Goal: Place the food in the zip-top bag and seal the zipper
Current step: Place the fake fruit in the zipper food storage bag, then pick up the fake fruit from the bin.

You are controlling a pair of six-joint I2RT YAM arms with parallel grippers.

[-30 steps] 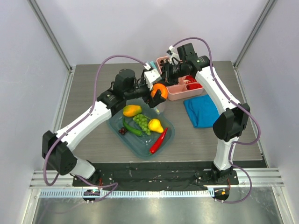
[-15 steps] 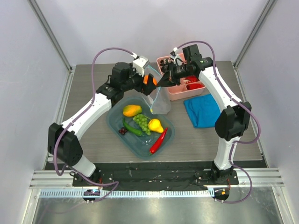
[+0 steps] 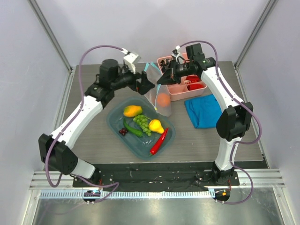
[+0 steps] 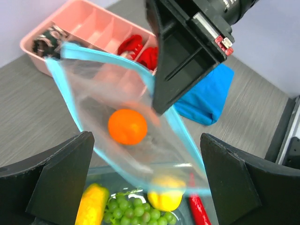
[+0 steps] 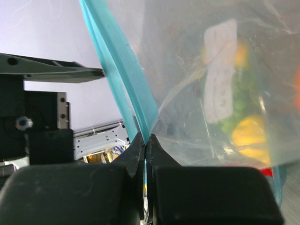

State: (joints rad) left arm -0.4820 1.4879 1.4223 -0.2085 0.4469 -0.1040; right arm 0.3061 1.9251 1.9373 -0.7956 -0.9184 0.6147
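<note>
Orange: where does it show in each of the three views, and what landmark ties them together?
Top external: the orange is just above centre, inside the zip-top bag.
Left wrist: left of centre, inside the bag.
Right wrist: not clearly in it; only an orange blur at the right edge.
Shared landmark: the bag's light blue zipper, visible in all three.

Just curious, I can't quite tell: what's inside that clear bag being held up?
One orange sits inside the zip-top bag. Its pinched edge, behind the right end effector, shows in the right wrist view, with nothing else in the bag there.
</note>
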